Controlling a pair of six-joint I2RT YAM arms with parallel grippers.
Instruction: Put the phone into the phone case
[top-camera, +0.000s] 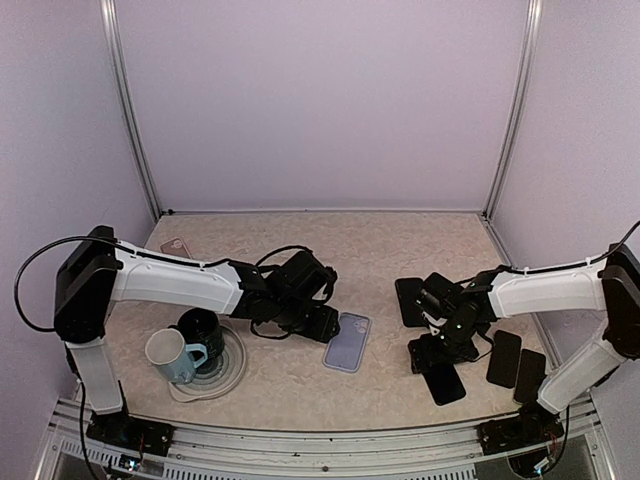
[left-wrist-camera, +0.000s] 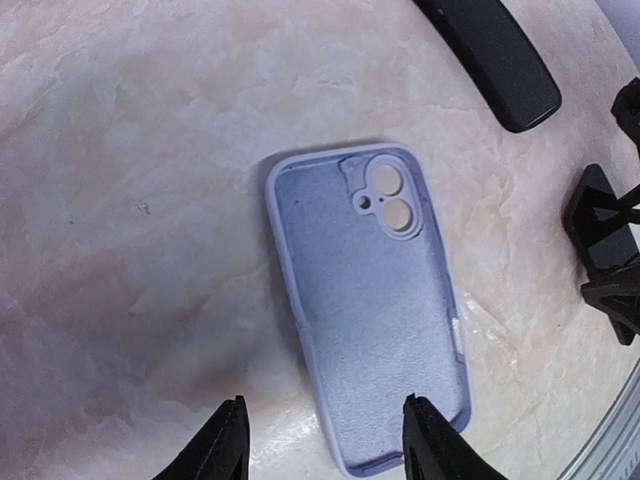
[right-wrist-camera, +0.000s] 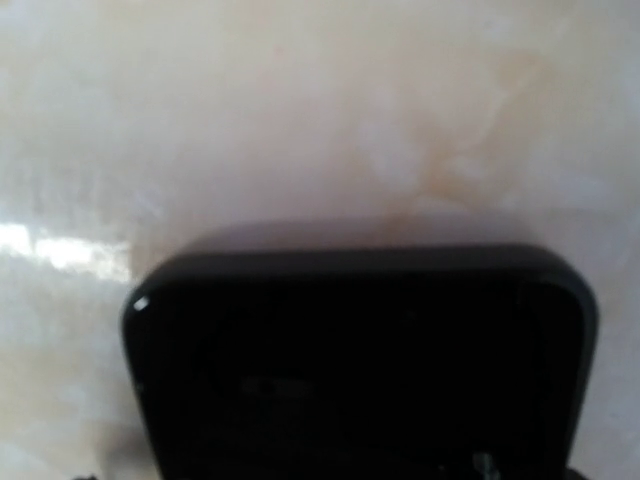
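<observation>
The lilac phone case (left-wrist-camera: 375, 300) lies hollow side up on the table, camera cutout at its far end; in the top view the case (top-camera: 347, 341) sits at the centre. My left gripper (left-wrist-camera: 325, 445) hovers open over its near end, one fingertip beside the case and the other over its right edge. A black phone (top-camera: 445, 382) lies at the right, and my right gripper (top-camera: 432, 355) is low at its far end. In the right wrist view the phone (right-wrist-camera: 360, 360) fills the lower frame, blurred, and only the fingertips show there, at the bottom edge.
Three more black phones lie around the right arm: one (top-camera: 410, 300) behind it, two (top-camera: 504, 358) (top-camera: 529, 375) beside it. A light blue mug (top-camera: 170, 355) and a dark mug (top-camera: 203, 330) stand on a plate (top-camera: 232, 378) at the left. A pink case (top-camera: 176, 246) lies at the back left.
</observation>
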